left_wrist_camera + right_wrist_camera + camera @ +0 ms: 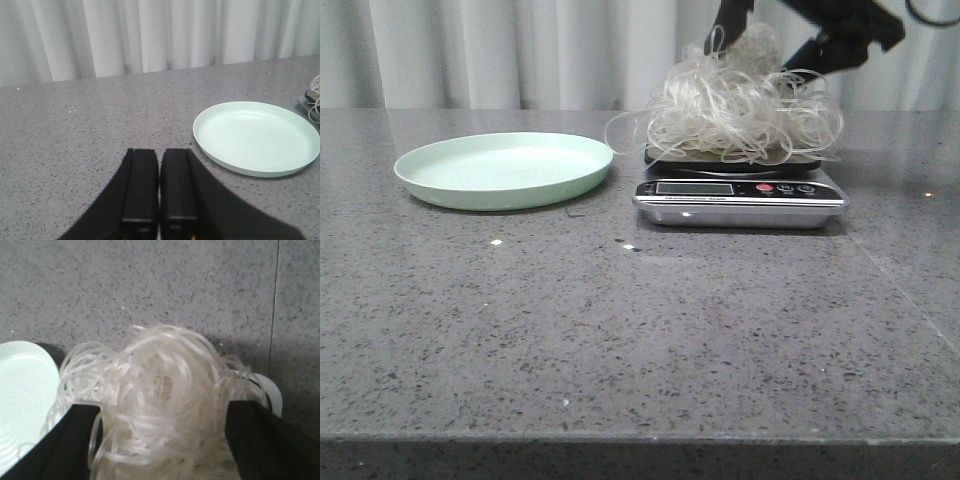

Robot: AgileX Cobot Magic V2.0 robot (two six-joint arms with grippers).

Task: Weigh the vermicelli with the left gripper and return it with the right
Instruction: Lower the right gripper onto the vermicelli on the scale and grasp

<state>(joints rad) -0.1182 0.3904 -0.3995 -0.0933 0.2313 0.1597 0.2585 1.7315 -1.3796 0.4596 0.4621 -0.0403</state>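
Note:
The vermicelli [745, 105] lies as a fluffy heap of pale looping strands on the platform of the silver scale [740, 200], right of centre. My right gripper [775, 40] hangs just over it, open. In the right wrist view its black fingers [47, 445] stand wide apart with the vermicelli [160, 405] filling the space between them; the jaws are not closed on the strands. My left gripper [160, 152] is shut with nothing in it, low over bare table left of the plate. It is outside the front view.
An empty pale green plate [505, 170] sits left of the scale and also shows beside the left gripper [255, 137]. A few loose strands trail off the scale towards the plate. White curtains hang behind the grey speckled table [620, 340].

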